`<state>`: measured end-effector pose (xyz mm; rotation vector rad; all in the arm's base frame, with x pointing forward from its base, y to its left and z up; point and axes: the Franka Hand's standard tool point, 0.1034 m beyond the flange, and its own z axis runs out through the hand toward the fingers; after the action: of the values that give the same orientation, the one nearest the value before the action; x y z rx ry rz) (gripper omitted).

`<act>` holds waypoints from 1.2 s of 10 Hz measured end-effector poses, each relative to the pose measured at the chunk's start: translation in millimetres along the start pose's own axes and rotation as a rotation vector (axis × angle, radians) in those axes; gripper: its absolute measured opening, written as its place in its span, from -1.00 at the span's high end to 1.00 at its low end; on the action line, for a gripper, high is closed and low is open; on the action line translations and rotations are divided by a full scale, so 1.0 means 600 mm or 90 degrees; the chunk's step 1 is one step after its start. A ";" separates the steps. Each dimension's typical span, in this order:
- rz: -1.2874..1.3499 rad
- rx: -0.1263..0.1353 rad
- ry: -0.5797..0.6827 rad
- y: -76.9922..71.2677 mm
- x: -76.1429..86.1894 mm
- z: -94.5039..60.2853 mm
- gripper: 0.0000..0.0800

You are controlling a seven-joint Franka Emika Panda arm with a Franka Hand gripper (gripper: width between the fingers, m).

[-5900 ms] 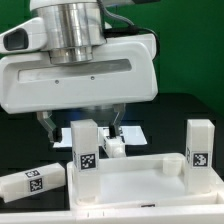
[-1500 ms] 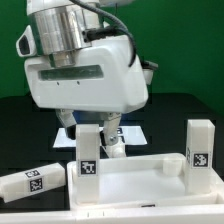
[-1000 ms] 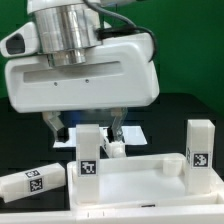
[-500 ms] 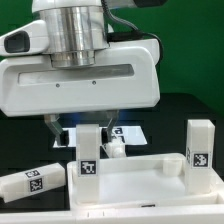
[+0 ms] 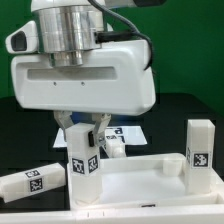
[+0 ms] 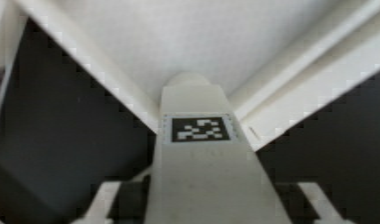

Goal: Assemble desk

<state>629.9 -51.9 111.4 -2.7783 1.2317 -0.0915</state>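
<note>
Evidently the hand [image 5: 84, 128] pinches an upright leg [image 5: 84, 160] by the corner of the desk top [image 5: 140, 186] on the exterior view's left. Held slightly tilted, the leg could jam at its socket or slip from the fingers.

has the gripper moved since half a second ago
Yes: the gripper closed on the left upright leg, judged against the standing leg at the exterior view's right.

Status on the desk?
Gripper over upright leg at exterior view's left, jaws either side, closed on it. It stands on top. Nothing blocking.
</note>
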 end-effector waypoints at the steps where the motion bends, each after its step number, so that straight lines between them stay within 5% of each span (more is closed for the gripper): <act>1: 0.134 0.010 -0.007 0.001 -0.002 0.002 0.29; 3: 0.320 0.028 -0.030 0.005 0.002 -0.001 0.29; 7: 0.344 0.022 -0.030 0.000 -0.005 0.003 0.29; 9: 0.163 0.011 -0.038 0.004 -0.010 0.006 -0.49; 12: -0.052 0.012 -0.036 0.002 -0.013 0.007 -0.62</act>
<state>624.2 -46.7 107.0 -2.7941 1.0988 -0.0297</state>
